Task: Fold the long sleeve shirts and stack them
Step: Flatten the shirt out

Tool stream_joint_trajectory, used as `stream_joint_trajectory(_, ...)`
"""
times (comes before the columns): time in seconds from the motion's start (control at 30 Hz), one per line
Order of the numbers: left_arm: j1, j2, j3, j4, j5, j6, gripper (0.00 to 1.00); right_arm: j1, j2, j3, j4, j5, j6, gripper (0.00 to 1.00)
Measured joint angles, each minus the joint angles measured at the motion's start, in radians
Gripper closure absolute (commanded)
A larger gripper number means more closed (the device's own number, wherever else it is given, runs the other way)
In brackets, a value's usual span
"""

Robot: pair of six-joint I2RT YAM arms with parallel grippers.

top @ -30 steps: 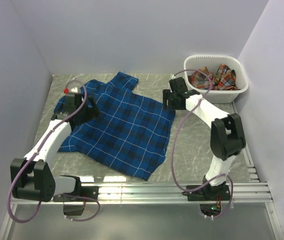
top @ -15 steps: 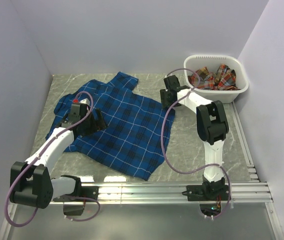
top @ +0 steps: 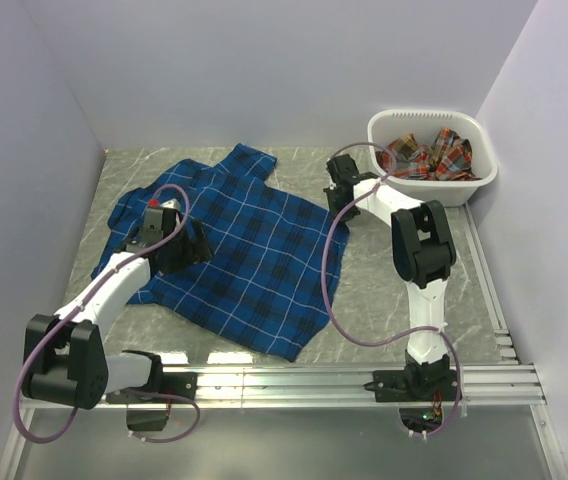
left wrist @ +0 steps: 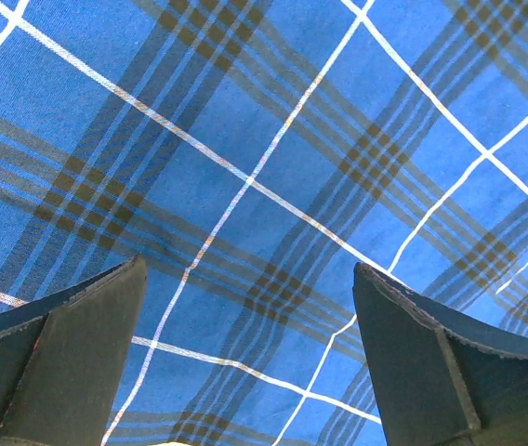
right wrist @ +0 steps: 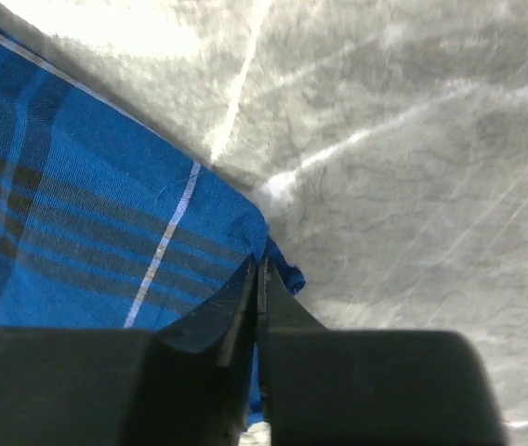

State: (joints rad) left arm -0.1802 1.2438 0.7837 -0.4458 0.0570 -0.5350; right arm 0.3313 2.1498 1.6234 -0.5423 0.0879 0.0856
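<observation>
The royal blue plaid long sleeve shirt (top: pixel 254 250) lies spread on the grey table, collar toward the left. My left gripper (top: pixel 189 245) hovers open over its left part; in the left wrist view the shirt (left wrist: pixel 245 139) fills the frame between the spread fingers of that gripper (left wrist: pixel 247 265). My right gripper (top: pixel 336 205) is at the shirt's right edge. In the right wrist view it (right wrist: pixel 259 265) is shut on a corner of the blue cloth (right wrist: pixel 78 186). A red-orange plaid shirt (top: pixel 424 155) lies crumpled in the basket.
The white plastic basket (top: pixel 434 190) stands at the back right, just beyond the right arm. Bare marbled tabletop (right wrist: pixel 413 167) lies right of the shirt. Walls close the table on the left, back and right.
The right jaws have closed on the shirt's right edge and the right gripper has come down. The left gripper moved toward the near right over the shirt, still open.
</observation>
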Motion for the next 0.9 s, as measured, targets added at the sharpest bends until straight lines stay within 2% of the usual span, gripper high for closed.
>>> stream_joint_trajectory(0.13,0.0,0.017,0.0,0.0,-0.016,-0.002,0.01,0.017,-0.037,-0.031,-0.014,0.023,-0.011,1.0)
stream_joint_trajectory(0.23,0.001,0.035,0.0,-0.008,-0.033,-0.008,0.01,0.071,-0.134,-0.062,-0.029,0.061,-0.024,1.0)
stream_joint_trajectory(0.33,0.015,0.041,0.0,-0.018,-0.051,-0.02,0.01,0.21,-0.291,-0.088,-0.034,0.089,-0.024,1.0)
stream_joint_trajectory(0.47,0.083,0.036,-0.002,-0.015,-0.055,-0.048,0.02,0.489,-0.429,-0.079,-0.013,0.051,0.001,1.0)
stream_joint_trajectory(0.57,0.139,0.021,-0.01,-0.013,-0.058,-0.063,0.02,0.688,-0.411,-0.048,-0.016,-0.034,0.029,1.0)
stream_joint_trajectory(0.67,0.158,0.01,-0.015,-0.014,-0.058,-0.072,0.02,0.807,-0.337,-0.039,-0.022,-0.119,0.06,1.0)
stream_joint_trajectory(0.77,0.163,0.009,-0.015,-0.014,-0.055,-0.079,0.02,0.848,-0.257,-0.039,-0.04,-0.166,0.095,1.0)
stream_joint_trajectory(0.9,0.169,0.009,-0.017,-0.014,-0.054,-0.079,0.02,0.843,-0.211,-0.039,-0.074,-0.171,0.127,1.0)
